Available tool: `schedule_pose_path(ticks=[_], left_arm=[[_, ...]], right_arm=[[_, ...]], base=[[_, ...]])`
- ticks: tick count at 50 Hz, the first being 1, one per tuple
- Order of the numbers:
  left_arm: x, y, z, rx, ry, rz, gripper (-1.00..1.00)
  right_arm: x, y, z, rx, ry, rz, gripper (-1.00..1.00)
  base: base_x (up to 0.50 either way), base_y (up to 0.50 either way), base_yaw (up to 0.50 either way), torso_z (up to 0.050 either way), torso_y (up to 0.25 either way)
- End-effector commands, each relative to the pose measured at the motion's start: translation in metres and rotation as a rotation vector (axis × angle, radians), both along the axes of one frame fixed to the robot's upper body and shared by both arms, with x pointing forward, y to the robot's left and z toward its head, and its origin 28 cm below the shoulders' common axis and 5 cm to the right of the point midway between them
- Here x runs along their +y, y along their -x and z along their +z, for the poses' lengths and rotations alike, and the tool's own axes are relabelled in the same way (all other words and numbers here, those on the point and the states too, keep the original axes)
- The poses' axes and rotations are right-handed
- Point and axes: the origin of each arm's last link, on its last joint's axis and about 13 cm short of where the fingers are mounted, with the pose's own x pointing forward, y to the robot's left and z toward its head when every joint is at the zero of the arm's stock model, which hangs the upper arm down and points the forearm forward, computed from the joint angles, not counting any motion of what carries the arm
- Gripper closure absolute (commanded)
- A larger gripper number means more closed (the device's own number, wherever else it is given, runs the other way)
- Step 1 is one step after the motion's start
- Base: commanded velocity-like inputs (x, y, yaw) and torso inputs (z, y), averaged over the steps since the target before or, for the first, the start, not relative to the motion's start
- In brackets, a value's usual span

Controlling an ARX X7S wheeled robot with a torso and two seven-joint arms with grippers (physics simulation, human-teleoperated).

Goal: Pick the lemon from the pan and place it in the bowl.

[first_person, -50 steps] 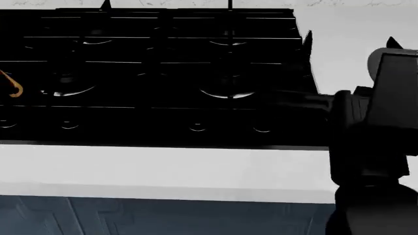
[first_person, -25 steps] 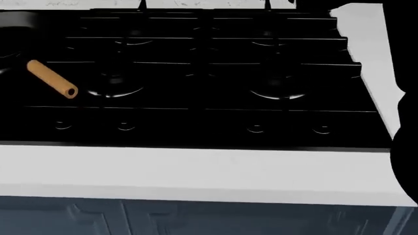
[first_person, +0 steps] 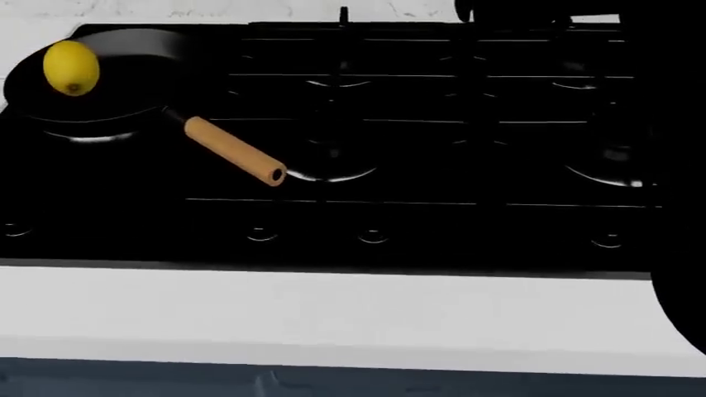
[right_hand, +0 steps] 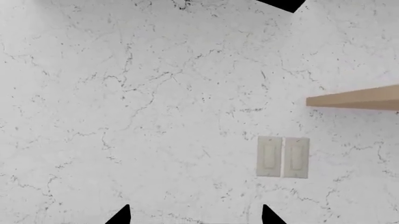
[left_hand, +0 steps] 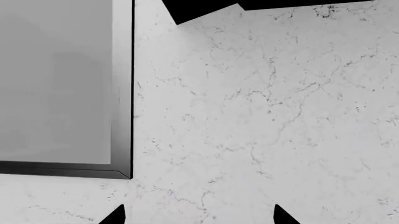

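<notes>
Head view | lemon [first_person: 72,68] in pan [first_person: 132,103] on stove [first_person: 441,165] | both pincers spread, empty

The head camera looks down, fairly close, over the black gas stovetop [first_person: 419,132] and the white counter edge before it. Both wrist cameras face white veined marble wall [right_hand: 156,116]; no landmark is visibly shared.
</notes>
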Motion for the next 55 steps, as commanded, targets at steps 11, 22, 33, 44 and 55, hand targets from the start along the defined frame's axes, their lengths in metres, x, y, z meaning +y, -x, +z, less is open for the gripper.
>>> schedule_pose_path(ticks=[11, 22, 33, 44, 55], left_arm=[[0.0032, -0.0025, -0.0023, 0.008, -0.005, 0.025, -1.00], [0.0067, -0.0044, -0.0071, 0.019, 0.003, 0.026, -1.00], [0.0078, -0.0051, -0.0071, 0.018, 0.006, 0.027, -1.00], [0.0060, -0.0038, -0.0067, 0.016, 0.000, 0.028, -1.00], [0.0046, -0.0039, -0.0067, 0.014, -0.002, 0.026, -1.00]], right_arm=[[-0.0013, -0.0014, -0.0029, 0.023, 0.005, 0.005, -1.00], [0.0000, 0.0013, -0.0048, 0.030, -0.007, 0.016, -1.00], [0.0040, 0.0005, -0.0051, 0.037, 0.018, 0.031, -1.00], [0.0015, 0.0030, -0.0062, 0.038, 0.011, 0.031, -1.00], [0.0001, 0.0042, -0.0074, 0.039, 0.013, 0.034, -1.00]], base=[[0.10, 0.50, 0.00, 0.000, 0.000], [0.06, 0.32, 0.00, 0.000, 0.000], [0.00, 0.45, 0.00, 0.000, 0.000], [0.00, 0.50, 0.00, 0.000, 0.000], [0.00, 0.50, 0.00, 0.000, 0.000]])
